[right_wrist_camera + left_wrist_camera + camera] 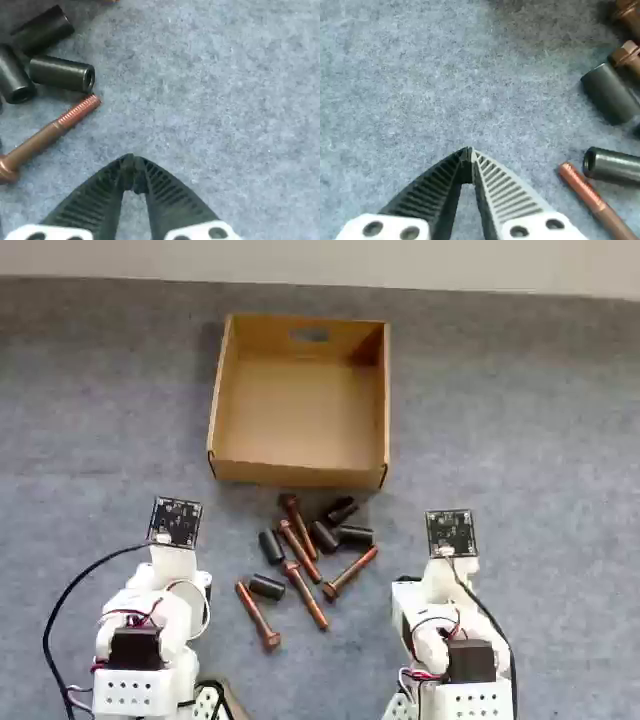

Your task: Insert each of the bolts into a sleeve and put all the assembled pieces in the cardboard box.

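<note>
Left gripper (470, 156): we see tips pressed together — nothing between them.
Right gripper (131, 164): likewise pressed together.
Bolts (300, 552), sleeves (267, 587): loose — near cardboard box (295, 472).

The cardboard box (300, 410) is matt. Near it, bolts (256, 614) are coppery metal, sleeves (267, 587) smooth and dark, the counter (520, 420) fuzzy cloth.

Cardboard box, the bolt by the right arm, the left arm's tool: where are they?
Cardboard box (300, 405): high view, its bare floor.
Bolt by the right arm (50, 131): right wrist view, mid-shank.
Left tool (470, 152): left wrist view, where its closed tips meet.
</note>
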